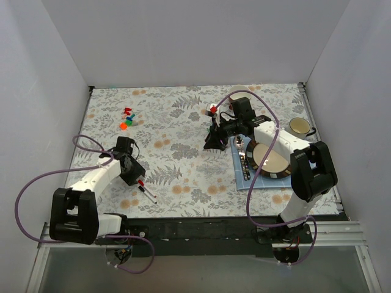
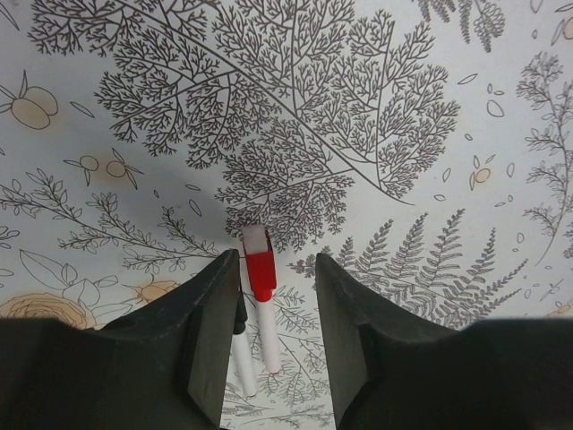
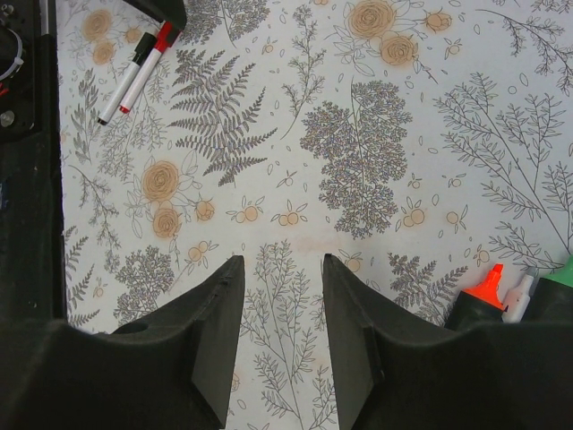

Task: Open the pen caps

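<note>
Two slim white pens lie side by side on the floral cloth [image 1: 183, 122], near the front left. One has a red cap [image 2: 260, 269] and a white body [image 2: 267, 331]; the other has a black cap and lies beside it [image 2: 240, 363]. My left gripper [image 2: 276, 260] is open just above them, with the red-capped pen between its fingers and gaps on both sides. In the top view the pens [image 1: 148, 194] lie at the left gripper's [image 1: 135, 174] tip. Loose caps [image 1: 127, 119], red, blue, green and orange, lie at the back left. My right gripper [image 1: 214, 143] is open and empty [image 3: 282, 262] over mid-table.
A blue mat [image 1: 243, 178] at the right holds a tan plate [image 1: 286, 172] and grey cutlery [image 1: 244, 155]. A cup [image 1: 300, 126] stands behind it. White walls enclose the table. The right wrist view shows both pens [image 3: 139, 67] far off and an uncapped orange marker [image 3: 486, 287] beside its finger.
</note>
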You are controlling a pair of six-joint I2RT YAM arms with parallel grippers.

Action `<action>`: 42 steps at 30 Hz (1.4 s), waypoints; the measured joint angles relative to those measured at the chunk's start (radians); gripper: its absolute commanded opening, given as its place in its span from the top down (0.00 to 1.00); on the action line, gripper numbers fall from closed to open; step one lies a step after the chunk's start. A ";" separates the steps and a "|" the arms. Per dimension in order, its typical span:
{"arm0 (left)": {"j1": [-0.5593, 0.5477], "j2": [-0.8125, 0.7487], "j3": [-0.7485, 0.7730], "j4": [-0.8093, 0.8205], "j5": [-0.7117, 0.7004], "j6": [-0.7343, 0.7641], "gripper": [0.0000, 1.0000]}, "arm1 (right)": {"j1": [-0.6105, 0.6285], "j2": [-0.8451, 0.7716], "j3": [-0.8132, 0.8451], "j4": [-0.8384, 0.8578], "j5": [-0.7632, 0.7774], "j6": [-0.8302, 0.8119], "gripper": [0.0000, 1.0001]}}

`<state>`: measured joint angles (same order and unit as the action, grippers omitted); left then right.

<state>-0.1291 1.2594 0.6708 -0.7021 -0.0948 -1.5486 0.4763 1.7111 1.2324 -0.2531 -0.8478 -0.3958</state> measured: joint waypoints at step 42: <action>-0.119 -0.163 -0.128 0.724 0.436 -0.039 1.00 | 0.064 0.007 -0.173 0.318 -0.195 0.328 0.02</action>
<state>-0.2478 1.0962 0.5426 0.0219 0.3408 -1.5879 0.5404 1.7180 1.0595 0.0650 -1.0424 -0.0677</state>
